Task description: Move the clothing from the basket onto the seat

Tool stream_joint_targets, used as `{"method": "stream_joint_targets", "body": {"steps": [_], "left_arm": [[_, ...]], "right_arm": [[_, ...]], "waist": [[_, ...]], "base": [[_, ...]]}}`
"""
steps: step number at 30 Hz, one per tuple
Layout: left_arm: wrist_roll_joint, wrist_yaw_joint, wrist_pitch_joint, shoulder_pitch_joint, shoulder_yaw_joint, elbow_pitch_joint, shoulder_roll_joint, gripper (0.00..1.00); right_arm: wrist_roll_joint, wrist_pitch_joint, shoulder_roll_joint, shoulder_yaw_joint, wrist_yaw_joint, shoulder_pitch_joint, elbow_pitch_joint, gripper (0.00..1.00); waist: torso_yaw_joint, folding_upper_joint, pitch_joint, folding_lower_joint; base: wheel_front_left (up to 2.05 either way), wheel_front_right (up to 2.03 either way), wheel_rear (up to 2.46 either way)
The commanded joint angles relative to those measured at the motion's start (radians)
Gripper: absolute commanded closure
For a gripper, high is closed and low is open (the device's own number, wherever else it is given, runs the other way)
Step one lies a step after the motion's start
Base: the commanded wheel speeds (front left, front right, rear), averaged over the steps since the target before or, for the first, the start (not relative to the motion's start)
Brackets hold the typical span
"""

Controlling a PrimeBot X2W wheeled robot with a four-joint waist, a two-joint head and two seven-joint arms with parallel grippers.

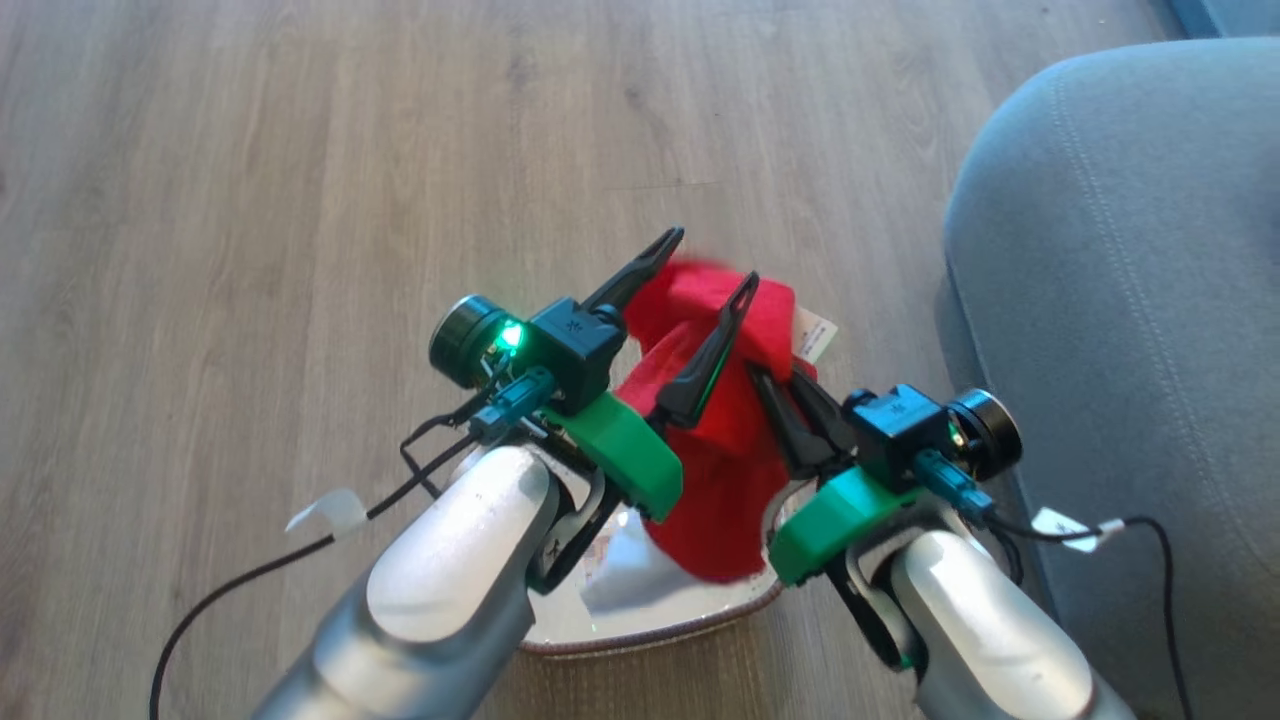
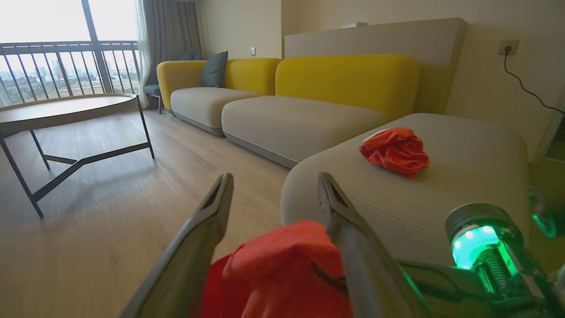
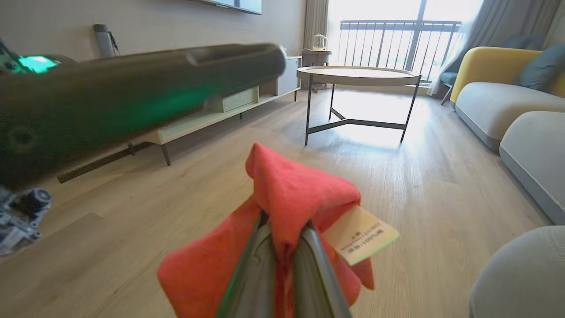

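Head view: the right end effector (image 1: 778, 385) is pinched tight on the red clothing (image 1: 725, 500), held up over the basket (image 1: 660, 632). The left end effector (image 1: 712, 258) is spread wide. The seat (image 1: 1120, 300) lies to the right, nearest the right end effector.

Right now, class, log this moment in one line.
right gripper: jaws shut on red garment | left gripper: jaws open | basket: below garment | seat: holds another garment

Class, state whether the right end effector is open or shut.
Shut on the clothing: the right end effector pinches red fabric between its fingers, with no gap.
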Motion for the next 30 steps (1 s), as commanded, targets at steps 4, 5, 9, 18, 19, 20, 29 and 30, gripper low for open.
{"method": "stream_joint_targets", "body": {"steps": [4, 5, 9, 18, 19, 20, 29, 30], "left_arm": [[0.023, -0.013, -0.005, -0.008, 0.053, -0.015, 0.005, 0.00], [0.026, -0.016, -0.005, -0.004, 0.056, -0.012, 0.005, 0.00], [0.043, -0.027, -0.005, 0.013, 0.066, -0.004, 0.005, 0.00], [0.081, -0.052, -0.005, 0.065, 0.091, -0.001, 0.005, 0.00], [0.084, -0.054, -0.005, 0.071, 0.095, -0.004, 0.005, 0.00], [0.084, -0.056, -0.005, 0.076, 0.099, -0.010, 0.005, 0.00], [0.096, -0.065, -0.005, 0.102, 0.100, -0.045, 0.005, 0.00], [0.098, -0.066, -0.005, 0.102, 0.097, -0.047, 0.005, 0.00]], "right_arm": [[-0.014, -0.005, 0.019, -0.048, 0.002, 0.027, -0.086, 1.00], [-0.016, -0.005, 0.018, -0.061, 0.002, 0.034, -0.098, 1.00], [-0.022, -0.005, 0.012, -0.108, 0.002, 0.061, -0.137, 1.00], [-0.025, -0.005, 0.005, -0.150, 0.002, 0.086, -0.192, 1.00], [-0.024, -0.005, 0.005, -0.152, 0.002, 0.088, -0.198, 1.00], [-0.022, -0.005, 0.005, -0.155, 0.002, 0.089, -0.204, 1.00], [-0.011, -0.005, 0.002, -0.173, 0.002, 0.101, -0.265, 1.00], [-0.009, -0.005, 0.002, -0.183, 0.002, 0.106, -0.275, 1.00]], "waist": [[-0.045, 0.0000, -0.012, 0.0000], [-0.055, 0.0000, -0.014, 0.0000], [-0.106, 0.0000, -0.022, 0.0000], [-0.252, 0.0000, -0.037, 0.0000], [-0.273, 0.0000, -0.037, 0.0000], [-0.295, 0.0000, -0.037, 0.0000], [-0.475, 0.0000, -0.032, 0.0000], [-0.487, 0.0000, -0.029, 0.0000]], "base": [[0.00, 0.00, 0.00], [0.00, 0.00, 0.00], [0.00, 0.00, 0.00], [0.00, 0.00, 0.00], [0.00, 0.00, 0.00], [0.00, 0.00, 0.00], [0.00, 0.00, 0.00], [0.00, 0.00, 0.00]]}}
